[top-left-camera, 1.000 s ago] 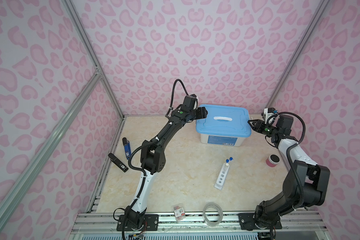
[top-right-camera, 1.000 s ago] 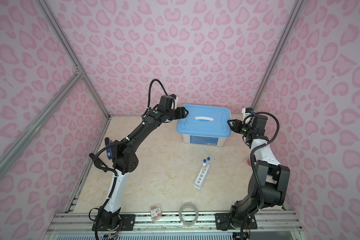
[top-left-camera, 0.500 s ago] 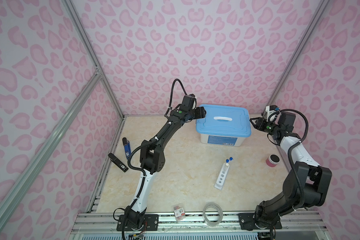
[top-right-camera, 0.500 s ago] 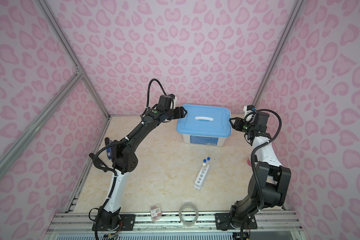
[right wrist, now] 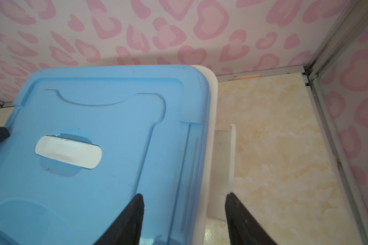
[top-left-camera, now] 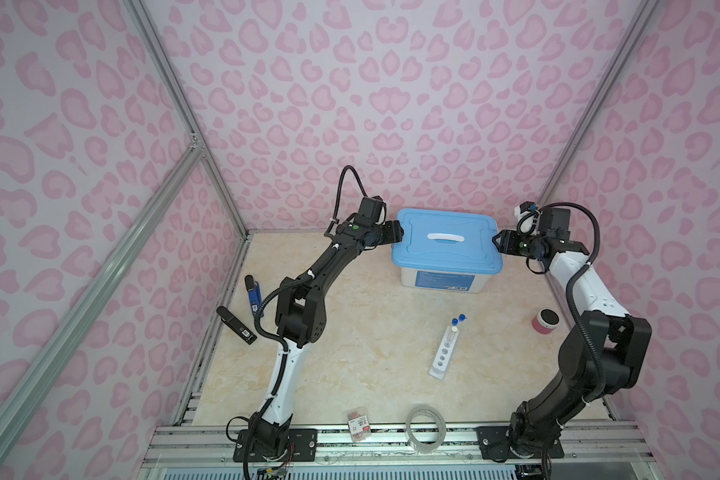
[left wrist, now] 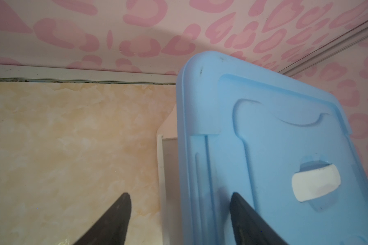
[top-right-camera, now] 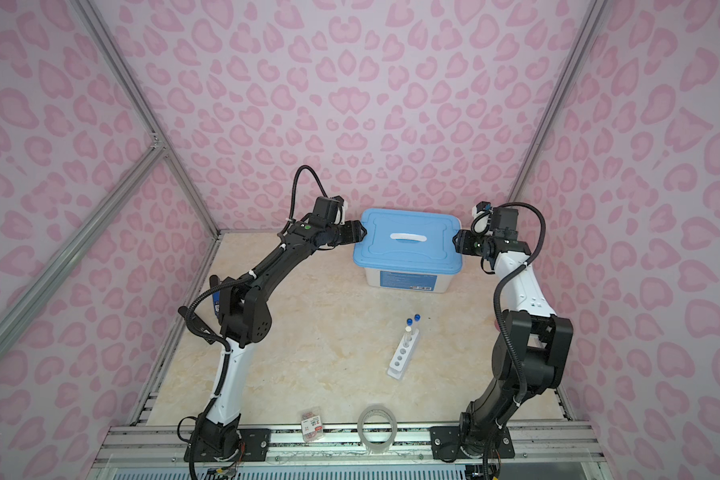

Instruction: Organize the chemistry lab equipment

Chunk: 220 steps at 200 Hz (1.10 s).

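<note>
A white rack (top-left-camera: 442,356) (top-right-camera: 400,356) lies mid-table with two blue-capped test tubes (top-left-camera: 458,319) (top-right-camera: 413,319) at its far end. At the back stands a white box with a blue lid (top-left-camera: 445,243) (top-right-camera: 408,245) (left wrist: 285,137) (right wrist: 89,101). My left gripper (top-left-camera: 400,235) (top-right-camera: 363,235) (left wrist: 180,194) is open, one finger above the lid's left edge and one outside it. On the opposite side my right gripper (top-left-camera: 495,240) (top-right-camera: 454,241) (right wrist: 184,194) is open, straddling the lid's right edge. Neither holds anything.
A tape roll (top-left-camera: 425,428) and a red-labelled packet (top-left-camera: 359,428) lie at the front edge. A small pink pot with a dark top (top-left-camera: 545,322) sits by the right wall. Blue (top-left-camera: 253,293) and black (top-left-camera: 235,320) tools rest along the left rail.
The right gripper's jaws have widened and it has shifted a little at the lid's right edge. The left gripper has stayed at the lid's left edge.
</note>
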Available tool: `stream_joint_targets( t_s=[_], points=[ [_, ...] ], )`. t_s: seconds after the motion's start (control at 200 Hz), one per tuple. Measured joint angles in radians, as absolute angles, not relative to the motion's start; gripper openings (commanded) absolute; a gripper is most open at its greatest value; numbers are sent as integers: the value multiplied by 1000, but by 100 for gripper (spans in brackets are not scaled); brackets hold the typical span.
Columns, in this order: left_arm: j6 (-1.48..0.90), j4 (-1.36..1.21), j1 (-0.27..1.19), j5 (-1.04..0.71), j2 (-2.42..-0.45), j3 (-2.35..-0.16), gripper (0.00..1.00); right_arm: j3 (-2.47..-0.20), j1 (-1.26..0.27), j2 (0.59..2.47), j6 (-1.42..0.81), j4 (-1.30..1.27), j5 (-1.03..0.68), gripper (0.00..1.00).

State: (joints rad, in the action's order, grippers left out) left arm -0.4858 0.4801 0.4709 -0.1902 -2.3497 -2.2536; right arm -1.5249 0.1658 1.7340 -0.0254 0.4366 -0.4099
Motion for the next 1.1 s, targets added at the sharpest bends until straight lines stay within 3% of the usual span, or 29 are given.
stream_joint_targets(
  t_s=[1.1],
  points=[
    [-490,469,453,-223,-2345,-2250,74,-1641,140,1859,-35,480,-252,48]
  ],
)
